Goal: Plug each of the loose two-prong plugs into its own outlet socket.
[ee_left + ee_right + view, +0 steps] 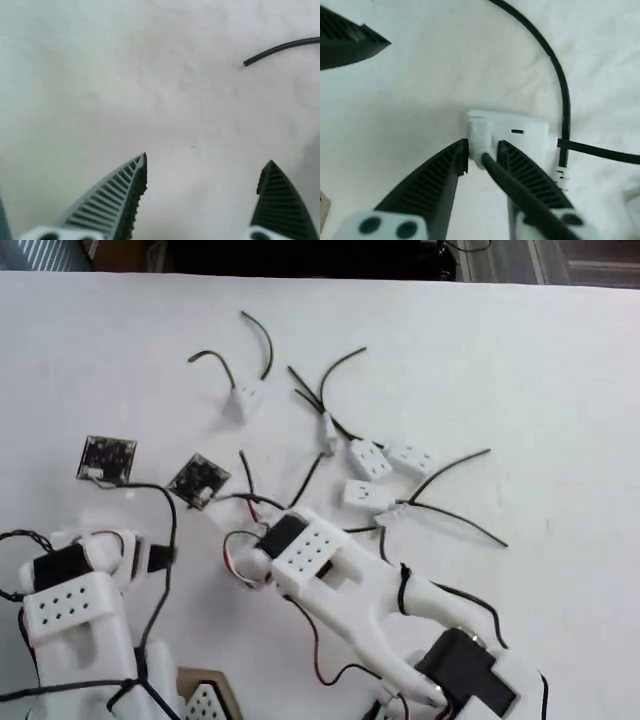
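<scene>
My right gripper [482, 147] is shut on a white two-prong plug [479, 135] with a black cable [520, 195]. The plug is pressed against a white outlet socket [520, 132] that lies flat on the table. In the high view the right arm [330, 570] stretches towards the table's middle and its fingers are hidden beneath it. My left gripper [207, 160] hangs open over bare white table, near a black cable end [245, 62]. More white sockets [368, 458] [410, 456] [365, 495] [245, 397] and a loose plug [327, 430] lie farther back.
Black cables [455, 515] curl across the table's middle. Two small black circuit boards [105, 458] [198, 480] are the arms' wrist cameras. A dark ribbed finger [345, 42] of another gripper shows at the edge of the right wrist view.
</scene>
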